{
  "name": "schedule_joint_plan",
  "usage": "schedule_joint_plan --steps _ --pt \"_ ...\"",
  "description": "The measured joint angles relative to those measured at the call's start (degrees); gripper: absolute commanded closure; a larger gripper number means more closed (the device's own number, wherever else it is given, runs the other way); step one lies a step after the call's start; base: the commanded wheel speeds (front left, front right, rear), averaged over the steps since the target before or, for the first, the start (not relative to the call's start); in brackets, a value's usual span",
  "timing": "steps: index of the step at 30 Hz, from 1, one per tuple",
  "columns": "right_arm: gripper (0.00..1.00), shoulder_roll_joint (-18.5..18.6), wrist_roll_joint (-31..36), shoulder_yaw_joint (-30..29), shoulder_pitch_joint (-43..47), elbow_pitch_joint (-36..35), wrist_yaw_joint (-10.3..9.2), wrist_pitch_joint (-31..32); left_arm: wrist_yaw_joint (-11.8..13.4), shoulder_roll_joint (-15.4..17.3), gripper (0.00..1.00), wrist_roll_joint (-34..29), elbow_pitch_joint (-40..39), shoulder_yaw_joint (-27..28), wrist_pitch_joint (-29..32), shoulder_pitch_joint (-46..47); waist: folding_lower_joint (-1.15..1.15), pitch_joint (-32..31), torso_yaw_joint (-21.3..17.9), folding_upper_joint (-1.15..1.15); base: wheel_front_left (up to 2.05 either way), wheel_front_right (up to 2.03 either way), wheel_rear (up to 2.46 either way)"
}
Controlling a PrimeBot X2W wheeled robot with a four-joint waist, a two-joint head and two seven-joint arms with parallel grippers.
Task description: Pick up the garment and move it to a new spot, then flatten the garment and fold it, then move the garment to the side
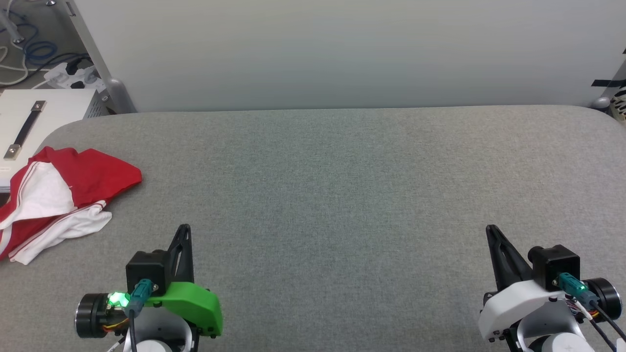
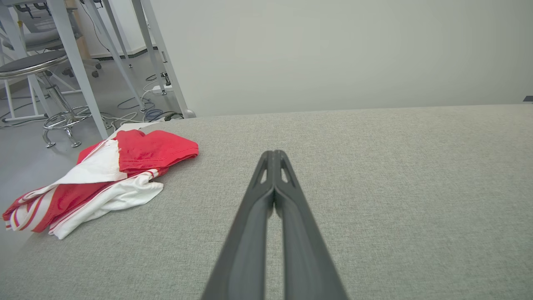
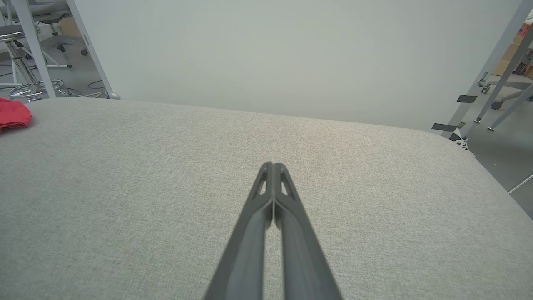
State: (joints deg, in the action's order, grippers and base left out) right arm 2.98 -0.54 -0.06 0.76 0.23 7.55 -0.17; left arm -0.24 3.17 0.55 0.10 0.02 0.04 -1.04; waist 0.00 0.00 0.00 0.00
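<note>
Shirt point(image 1: 98, 176) crumpled, cut off at left frame edge, print hidden. Lies up-left of left gripper point(image 1: 184, 230), well apart. Left gripper, right gripper point(image 1: 490, 230): fingers together, empty.

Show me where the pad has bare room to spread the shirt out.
The grey pad is bare from the crumpled red and white jersey rightward, between the far wall and the left gripper and right gripper. The left edge, under the jersey, is crowded.
</note>
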Motion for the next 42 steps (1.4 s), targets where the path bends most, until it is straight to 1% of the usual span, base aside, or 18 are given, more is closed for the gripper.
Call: schedule_joint_plan --steps 10,11,20,35,42 --pt "1.00 0.0 0.0 0.0 0.0 0.0 0.00 0.0 0.0 0.0 1.00 0.0 0.0 0.0 0.0 0.0 0.00 0.0 0.0 0.00 0.00 0.00 0.00" --pt "0.00 0.0 0.0 0.0 0.0 0.0 0.00 0.0 0.0 0.0 0.00 0.0 0.0 0.0 0.0 0.0 0.00 0.0 0.0 0.00 0.00 0.00 0.00" --pt "0.00 0.0 -0.2 -0.1 0.0 0.3 0.00 -0.1 0.0 0.0 0.00 0.5 0.3 0.0 -0.1 -0.1 0.00 0.1 0.0 0.00 0.00 0.00 0.00" --pt "0.00 0.0 -1.3 -0.9 0.0 0.9 0.00 -2.0 -0.1 0.0 0.00 2.3 1.7 -0.3 -2.1 -0.1 0.00 0.4 0.1 0.00 0.00 0.00 0.00" --pt "0.00 0.0 -1.8 -1.2 0.0 0.5 0.00 -2.6 -0.6 0.0 0.00 2.8 1.8 -0.4 -2.9 -0.1 0.01 0.6 0.1 0.00 0.00 0.00 0.00"
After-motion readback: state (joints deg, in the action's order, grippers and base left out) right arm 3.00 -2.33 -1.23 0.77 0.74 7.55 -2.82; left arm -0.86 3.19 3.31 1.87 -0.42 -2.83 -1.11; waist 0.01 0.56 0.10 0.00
